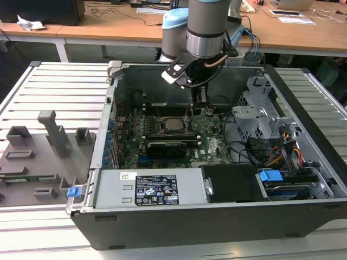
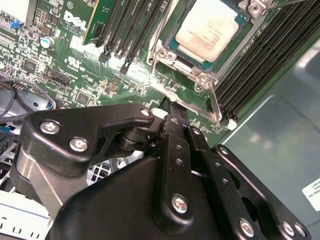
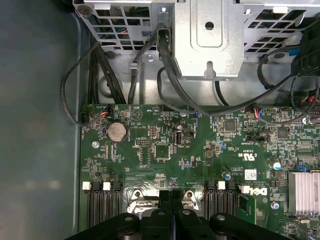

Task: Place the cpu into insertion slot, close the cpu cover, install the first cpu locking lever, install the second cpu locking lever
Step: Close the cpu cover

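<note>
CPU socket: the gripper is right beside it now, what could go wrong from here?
The shut gripper has its tip at the cpu cover edge, near a silver locking lever. A slip could let the lever spring loose or shift the cover over the cpu. Small parts on the green motherboard lie close by and could be scraped.

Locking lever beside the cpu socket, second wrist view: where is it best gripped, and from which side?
Likely the free end of the locking lever, past the cpu cover. It is a thin rod close to the board; come from above, pinching across it.
</note>
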`<state>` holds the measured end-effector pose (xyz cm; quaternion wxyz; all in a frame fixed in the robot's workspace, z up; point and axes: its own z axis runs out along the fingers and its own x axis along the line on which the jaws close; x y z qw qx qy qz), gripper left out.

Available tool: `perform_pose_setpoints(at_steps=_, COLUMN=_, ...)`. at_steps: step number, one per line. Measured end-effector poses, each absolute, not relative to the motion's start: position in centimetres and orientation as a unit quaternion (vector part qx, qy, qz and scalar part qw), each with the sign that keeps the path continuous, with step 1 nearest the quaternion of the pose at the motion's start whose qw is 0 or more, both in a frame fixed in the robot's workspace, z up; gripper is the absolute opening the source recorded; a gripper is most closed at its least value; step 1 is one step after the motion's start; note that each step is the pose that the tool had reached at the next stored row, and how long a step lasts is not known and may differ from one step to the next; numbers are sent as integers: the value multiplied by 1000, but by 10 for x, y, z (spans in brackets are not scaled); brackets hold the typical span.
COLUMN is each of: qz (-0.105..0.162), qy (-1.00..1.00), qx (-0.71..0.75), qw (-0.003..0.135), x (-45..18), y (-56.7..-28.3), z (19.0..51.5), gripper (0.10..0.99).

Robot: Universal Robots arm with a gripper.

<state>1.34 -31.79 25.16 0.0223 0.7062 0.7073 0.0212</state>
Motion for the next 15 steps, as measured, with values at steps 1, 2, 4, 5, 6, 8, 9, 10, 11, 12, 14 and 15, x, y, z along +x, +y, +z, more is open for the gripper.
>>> perform_pose_setpoints(at_steps=1, qz=21, qy=707, qx=706, qw=22, x=13, y=-318, z=252, gripper=106)
perform_pose_setpoints(at_steps=2, qz=21, qy=707, qx=706, qw=22, x=13, y=-318, z=252, gripper=106)
perform_pose_setpoints(at_steps=4, qz=21, qy=707, qx=706, qw=22, x=12, y=-318, z=252, gripper=106)
perform_pose_setpoints(at_steps=5, qz=21, qy=707, qx=706, qw=22, x=12, y=-318, z=252, gripper=106)
perform_pose_setpoints(at_steps=6, qz=21, qy=707, qx=706, qw=22, x=11, y=-318, z=252, gripper=106)
perform_pose_setpoints(at_steps=8, qz=21, qy=707, qx=706, qw=22, x=10, y=-318, z=252, gripper=106)
perform_pose_setpoints(at_steps=9, qz=21, qy=707, qx=706, qw=22, x=10, y=-318, z=252, gripper=106)
perform_pose_setpoints(at_steps=10, qz=21, qy=707, qx=706, qw=22, x=9, y=-318, z=252, gripper=106)
perform_pose_setpoints(at_steps=11, qz=21, qy=707, qx=706, qw=22, x=9, y=-318, z=252, gripper=106)
perform_pose_setpoints(at_steps=12, qz=21, qy=707, qx=706, qw=22, x=8, y=-318, z=252, gripper=106)
perform_pose_setpoints(at_steps=14, qz=21, qy=707, qx=706, qw=22, x=8, y=-318, z=252, gripper=106)
perform_pose_setpoints(at_steps=15, qz=21, qy=707, qx=706, qw=22, x=7, y=-318, z=252, gripper=106)
